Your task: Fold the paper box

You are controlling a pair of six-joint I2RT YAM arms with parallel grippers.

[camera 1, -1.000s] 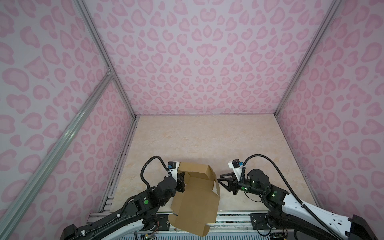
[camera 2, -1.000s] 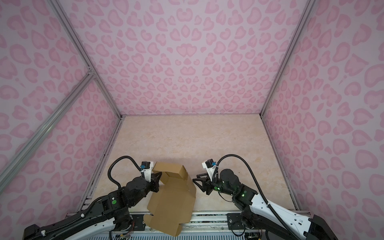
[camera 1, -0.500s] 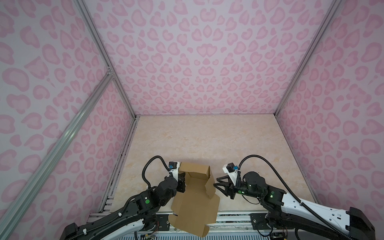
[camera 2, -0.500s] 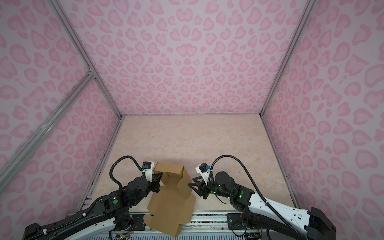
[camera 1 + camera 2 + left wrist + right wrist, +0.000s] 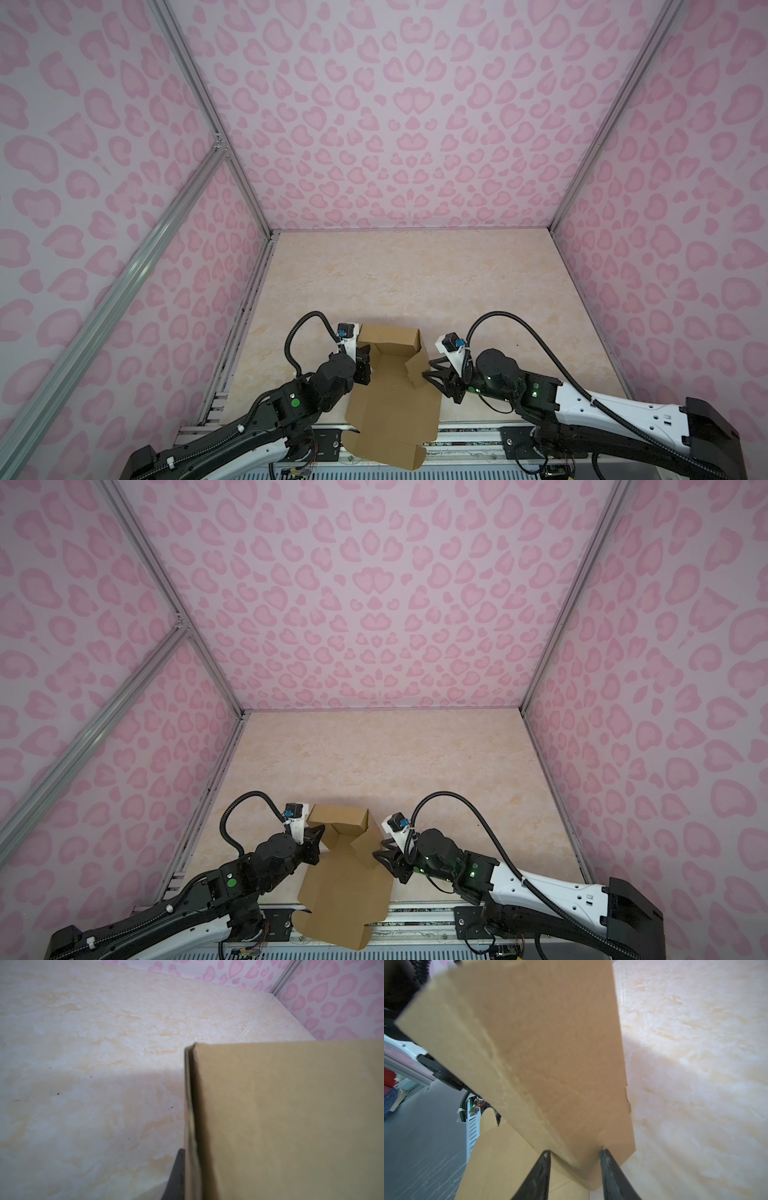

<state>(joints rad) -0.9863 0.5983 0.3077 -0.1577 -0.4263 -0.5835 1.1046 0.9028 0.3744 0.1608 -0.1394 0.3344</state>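
The paper box (image 5: pixel 390 399) (image 5: pixel 345 889) is a brown cardboard piece, half folded, at the table's front middle in both top views. Its near end overhangs the front edge and its back wall stands up. My left gripper (image 5: pixel 365 368) (image 5: pixel 316 840) is shut on the box's left wall. In the left wrist view one dark finger (image 5: pixel 177 1172) lies against that wall's edge (image 5: pixel 190 1118), and the other finger is hidden behind the cardboard. My right gripper (image 5: pixel 428 376) (image 5: pixel 574 1153) stands open, with both fingertips against the outer face of the raised right flap (image 5: pixel 554 1053).
The beige marble table (image 5: pixel 415 282) stretches behind the box. Pink heart-patterned walls close in the back and both sides. An aluminium rail (image 5: pixel 465 432) runs along the front edge under the box's overhanging end.
My right gripper has moved left to the box and now touches its right flap, which stands more upright. The left gripper holds the same place.
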